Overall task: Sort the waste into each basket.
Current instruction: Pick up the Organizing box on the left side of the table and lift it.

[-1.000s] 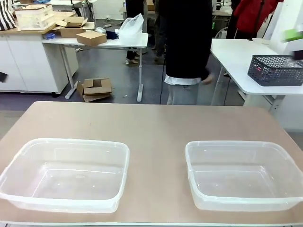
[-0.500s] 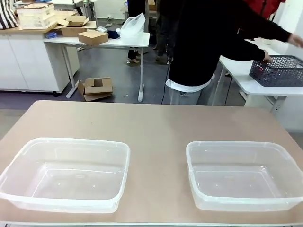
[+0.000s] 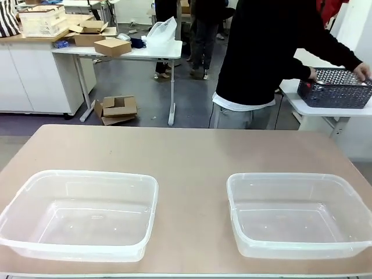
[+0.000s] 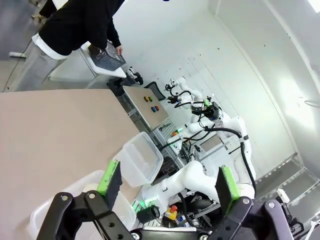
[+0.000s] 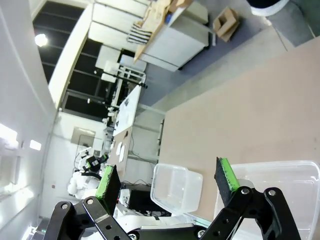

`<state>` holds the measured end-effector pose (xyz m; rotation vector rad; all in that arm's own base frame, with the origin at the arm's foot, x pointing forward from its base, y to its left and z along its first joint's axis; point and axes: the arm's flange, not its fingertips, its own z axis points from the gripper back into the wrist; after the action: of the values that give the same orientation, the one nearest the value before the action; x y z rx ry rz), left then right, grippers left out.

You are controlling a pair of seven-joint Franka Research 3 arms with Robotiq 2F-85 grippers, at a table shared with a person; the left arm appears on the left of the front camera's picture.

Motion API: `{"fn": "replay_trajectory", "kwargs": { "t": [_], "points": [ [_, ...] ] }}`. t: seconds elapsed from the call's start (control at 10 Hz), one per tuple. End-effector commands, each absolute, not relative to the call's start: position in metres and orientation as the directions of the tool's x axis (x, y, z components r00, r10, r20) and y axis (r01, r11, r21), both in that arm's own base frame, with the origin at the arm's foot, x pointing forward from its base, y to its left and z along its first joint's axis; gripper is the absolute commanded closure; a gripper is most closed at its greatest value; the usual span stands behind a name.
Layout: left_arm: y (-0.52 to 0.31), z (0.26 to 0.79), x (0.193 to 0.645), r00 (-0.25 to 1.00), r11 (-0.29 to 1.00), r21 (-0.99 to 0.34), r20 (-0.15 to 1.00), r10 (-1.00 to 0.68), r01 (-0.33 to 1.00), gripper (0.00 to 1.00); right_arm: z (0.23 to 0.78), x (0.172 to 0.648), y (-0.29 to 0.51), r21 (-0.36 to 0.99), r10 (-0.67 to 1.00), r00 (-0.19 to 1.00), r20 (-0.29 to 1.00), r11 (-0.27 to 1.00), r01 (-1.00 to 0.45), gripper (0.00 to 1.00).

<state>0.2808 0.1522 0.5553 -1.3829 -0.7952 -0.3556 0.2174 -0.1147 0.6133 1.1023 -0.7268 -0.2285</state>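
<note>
Resting apart on the tan table [image 3: 192, 148], left clear rounded plastic tub [image 3: 87, 174] and right clear rounded plastic tub [image 3: 290, 175], left gripper [image 4: 167, 179] spread wide, right gripper [image 5: 166, 177] likewise — person's hands [image 3: 363, 71] on dark grey lattice basket [image 3: 334, 93] beyond.

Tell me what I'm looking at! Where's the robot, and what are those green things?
It's a robot with two arms. One picture looks across the table from between them. On it sit two empty see-through tubs, the left tub and right tub. The other two pictures come from cameras on its wrists. The green things are finger pads: the left gripper and right gripper are both open, holding nothing. Beyond the table, a person reaches for a dark basket.
</note>
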Motion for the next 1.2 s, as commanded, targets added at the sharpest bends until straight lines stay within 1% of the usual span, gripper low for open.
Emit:
{"fn": "replay_trajectory", "kwargs": {
  "t": [0.0,1.1],
  "points": [
    [0.1542,0.5546,0.2838,0.678,0.186,-0.71,0.704,0.212,0.679,0.0,0.6121,0.2202,-0.1152,0.872,-0.507,0.748,0.428,0.449,-0.195,0.0],
    [0.1542,0.5546,0.2838,0.678,0.186,-0.71,0.704,0.212,0.679,0.0,0.6121,0.2202,-0.1152,0.872,-0.507,0.748,0.428,0.449,-0.195,0.0]
  ]
}}
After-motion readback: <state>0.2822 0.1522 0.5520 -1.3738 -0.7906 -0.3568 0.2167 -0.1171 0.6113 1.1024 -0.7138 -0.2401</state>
